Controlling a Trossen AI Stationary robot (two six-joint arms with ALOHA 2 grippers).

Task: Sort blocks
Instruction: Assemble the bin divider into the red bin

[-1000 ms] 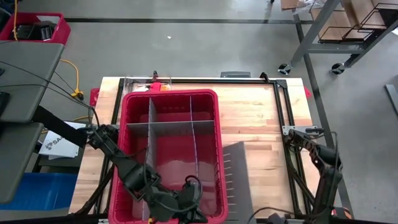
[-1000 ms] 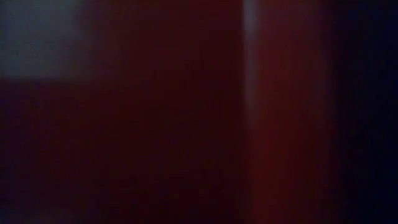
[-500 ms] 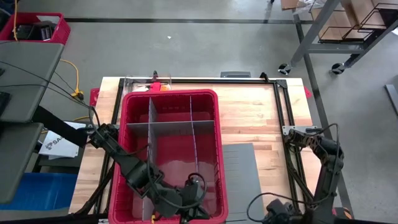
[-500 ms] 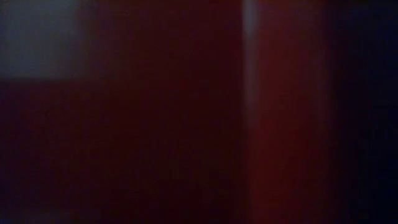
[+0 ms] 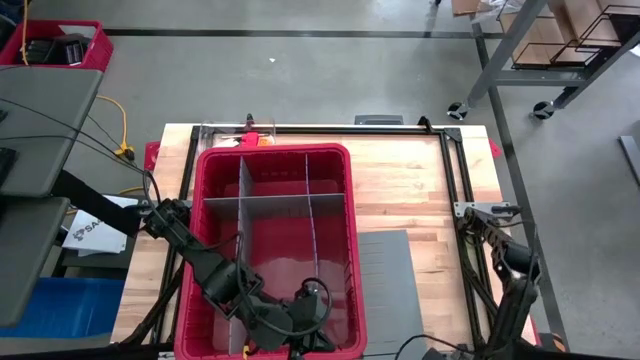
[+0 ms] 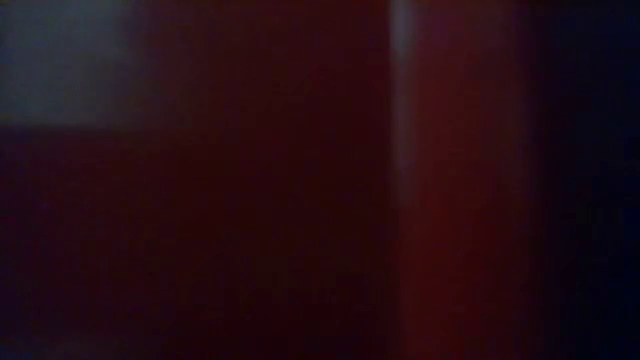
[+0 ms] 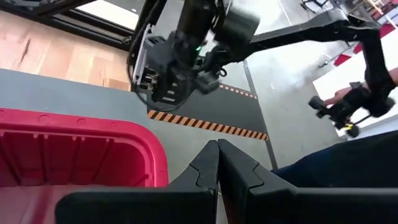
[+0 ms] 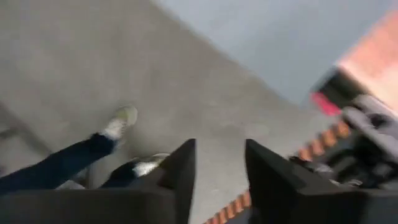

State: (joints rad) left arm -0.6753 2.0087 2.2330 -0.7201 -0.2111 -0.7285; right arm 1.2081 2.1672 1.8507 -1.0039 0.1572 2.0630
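- A wooden counter point(image 5: 420, 190) seen from above carries a large red bin point(image 5: 275, 158), split into compartments by grey dividers point(image 5: 243, 205).
- Beside the bin, toward the right arm's side, a flat grey divider sheet point(image 5: 385, 290) lies on the counter.
- The left end effector point(image 7: 217, 155) is raised above the bin's near end, by the corner next to the flat sheet; its two dark fingers are pressed together with nothing between them.
- The right end effector point(image 8: 219, 163) is off the counter's near right edge and points down at the grey floor point(image 8: 93, 62); its fingers stand apart with a narrow gap and hold nothing.
- A person's legs and shoes point(image 8: 121, 123) show on the floor below the right end effector.
- No blocks can be made out in the bin or on the counter.
- The low view shows only dark red blur.
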